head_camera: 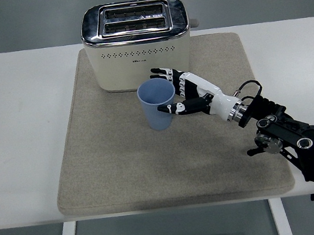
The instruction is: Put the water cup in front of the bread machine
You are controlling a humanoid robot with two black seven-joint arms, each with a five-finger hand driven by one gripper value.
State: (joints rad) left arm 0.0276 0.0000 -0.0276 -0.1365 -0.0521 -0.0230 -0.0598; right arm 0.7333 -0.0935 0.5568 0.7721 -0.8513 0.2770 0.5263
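A light blue cup [158,105] stands upright on the beige mat [112,170], just in front of the cream and chrome toaster [136,43]. My right hand [179,91] comes in from the lower right and sits right beside the cup's right side. Its fingers are spread around the cup's rim and wall, the thumb low near the cup's side. The fingers look loose, touching or almost touching the cup. The left arm is not in view.
The white table [22,113] extends left and right of the mat. My right forearm [288,134] lies over the mat's right front corner. The toaster's lever [195,22] sticks out on its right side.
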